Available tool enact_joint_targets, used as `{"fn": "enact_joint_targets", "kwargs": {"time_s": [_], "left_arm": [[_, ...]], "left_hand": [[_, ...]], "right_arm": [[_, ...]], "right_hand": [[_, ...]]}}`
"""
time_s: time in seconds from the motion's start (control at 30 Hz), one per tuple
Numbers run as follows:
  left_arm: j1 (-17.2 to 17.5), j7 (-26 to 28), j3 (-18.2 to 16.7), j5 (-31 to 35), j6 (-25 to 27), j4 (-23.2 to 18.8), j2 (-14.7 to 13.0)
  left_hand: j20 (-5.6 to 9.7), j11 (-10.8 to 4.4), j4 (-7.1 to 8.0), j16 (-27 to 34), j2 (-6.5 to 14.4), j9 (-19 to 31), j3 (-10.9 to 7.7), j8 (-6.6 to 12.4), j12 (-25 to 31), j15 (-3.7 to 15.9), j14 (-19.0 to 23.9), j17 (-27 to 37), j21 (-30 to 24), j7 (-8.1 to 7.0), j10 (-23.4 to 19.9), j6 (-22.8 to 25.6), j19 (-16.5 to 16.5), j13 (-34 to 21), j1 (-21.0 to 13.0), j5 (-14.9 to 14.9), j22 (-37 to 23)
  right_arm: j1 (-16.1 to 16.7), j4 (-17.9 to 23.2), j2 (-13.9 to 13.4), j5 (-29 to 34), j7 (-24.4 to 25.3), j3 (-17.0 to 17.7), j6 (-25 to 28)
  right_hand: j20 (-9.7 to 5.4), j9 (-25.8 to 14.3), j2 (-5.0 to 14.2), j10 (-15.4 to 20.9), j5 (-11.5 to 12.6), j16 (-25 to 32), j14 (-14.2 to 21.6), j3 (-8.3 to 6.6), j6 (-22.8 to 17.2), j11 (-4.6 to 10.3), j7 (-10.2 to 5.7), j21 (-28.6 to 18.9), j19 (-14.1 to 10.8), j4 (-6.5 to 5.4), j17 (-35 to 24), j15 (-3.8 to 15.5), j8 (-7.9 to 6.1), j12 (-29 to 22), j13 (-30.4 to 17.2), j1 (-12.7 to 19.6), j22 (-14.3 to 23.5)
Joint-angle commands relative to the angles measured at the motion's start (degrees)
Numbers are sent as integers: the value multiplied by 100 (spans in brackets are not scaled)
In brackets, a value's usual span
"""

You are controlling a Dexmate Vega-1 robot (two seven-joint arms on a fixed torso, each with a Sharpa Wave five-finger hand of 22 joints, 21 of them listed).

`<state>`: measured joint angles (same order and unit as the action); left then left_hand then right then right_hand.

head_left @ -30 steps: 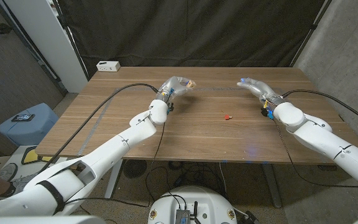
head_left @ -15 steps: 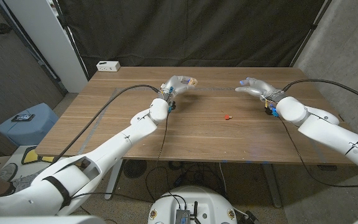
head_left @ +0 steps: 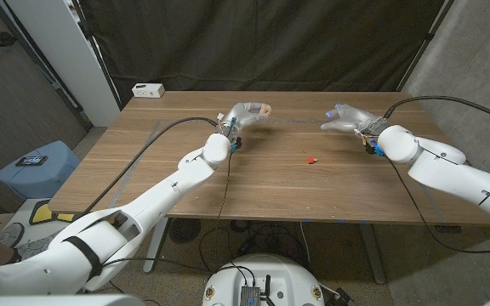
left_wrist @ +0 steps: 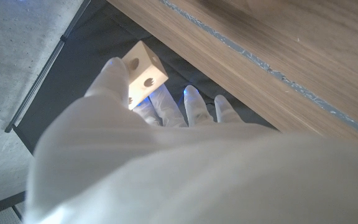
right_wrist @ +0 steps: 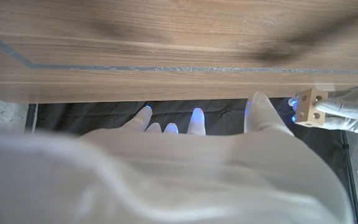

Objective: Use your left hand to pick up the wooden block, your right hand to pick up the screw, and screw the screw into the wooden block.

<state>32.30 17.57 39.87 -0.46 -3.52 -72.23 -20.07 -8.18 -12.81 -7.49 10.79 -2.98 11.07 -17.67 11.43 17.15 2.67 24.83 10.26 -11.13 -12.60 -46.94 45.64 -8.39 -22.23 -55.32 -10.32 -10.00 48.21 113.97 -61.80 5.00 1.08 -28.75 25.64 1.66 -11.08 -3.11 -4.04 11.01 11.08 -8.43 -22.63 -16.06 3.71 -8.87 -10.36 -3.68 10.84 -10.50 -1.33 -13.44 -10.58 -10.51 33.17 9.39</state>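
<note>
My left hand (head_left: 242, 116) is raised over the far middle of the table and pinches a small pale wooden block (head_left: 264, 109) at its fingertips. In the left wrist view the wooden block (left_wrist: 143, 75) shows round holes in two faces. A small red screw (head_left: 312, 159) lies on the table (head_left: 262, 183), nearer to me and between the two hands. My right hand (head_left: 347, 119) hovers at the far right with its fingers spread and nothing in them, pointing toward the left hand. The right wrist view shows my right hand (right_wrist: 166, 168) and, beyond it, the block (right_wrist: 311, 107) in the left hand's fingers (right_wrist: 353, 107).
A white power strip (head_left: 148, 88) sits at the table's far left corner. A thin tape line (head_left: 296, 121) runs across the far part of the tabletop. A black curtain hangs behind. A blue stool (head_left: 37, 167) stands on the floor to the left.
My right arm has swung its elbow outward and the right hand has edged toward the left hand. The left hand with the block has barely shifted. The screw lies where it was.
</note>
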Motion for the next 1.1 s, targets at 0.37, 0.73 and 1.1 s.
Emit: {"fn": "enact_joint_targets", "kwargs": {"time_s": [0.37,0.73,1.1], "left_arm": [[-217,-472,-54,-584,-669,721,229],[-282,-583,-41,-724,-665,867,315],[-327,-688,-57,-872,-931,1130,432]], "left_hand": [[-9,13,3,3,95,23,24,-17,-50,343,-49,33,31,15,91,-76,85,-19,2,-9,-24],[-11,11,6,14,123,24,29,-15,-74,357,-63,36,32,14,120,-96,118,-27,11,-15,-25],[-19,10,6,20,151,24,33,-11,-94,360,-89,40,33,14,137,-110,152,-36,17,-20,-25]], "right_arm": [[0,417,-392,1095,-501,-218,69],[180,338,-544,1520,-457,-119,-523],[233,145,-628,2016,-515,-44,-1239]], "right_hand": [[87,-34,-135,-95,-26,-1,-17,-116,-141,155,-330,-16,-13,-22,-11,11,-50,-7,-31,350,18],[97,-47,-193,-91,-36,33,76,-161,-185,208,-367,-47,-94,-25,-11,80,-66,-20,-31,531,20],[76,-65,-246,-28,-29,68,212,-214,-258,244,-369,-79,-223,-33,-10,160,-97,-48,-31,745,21]]}}
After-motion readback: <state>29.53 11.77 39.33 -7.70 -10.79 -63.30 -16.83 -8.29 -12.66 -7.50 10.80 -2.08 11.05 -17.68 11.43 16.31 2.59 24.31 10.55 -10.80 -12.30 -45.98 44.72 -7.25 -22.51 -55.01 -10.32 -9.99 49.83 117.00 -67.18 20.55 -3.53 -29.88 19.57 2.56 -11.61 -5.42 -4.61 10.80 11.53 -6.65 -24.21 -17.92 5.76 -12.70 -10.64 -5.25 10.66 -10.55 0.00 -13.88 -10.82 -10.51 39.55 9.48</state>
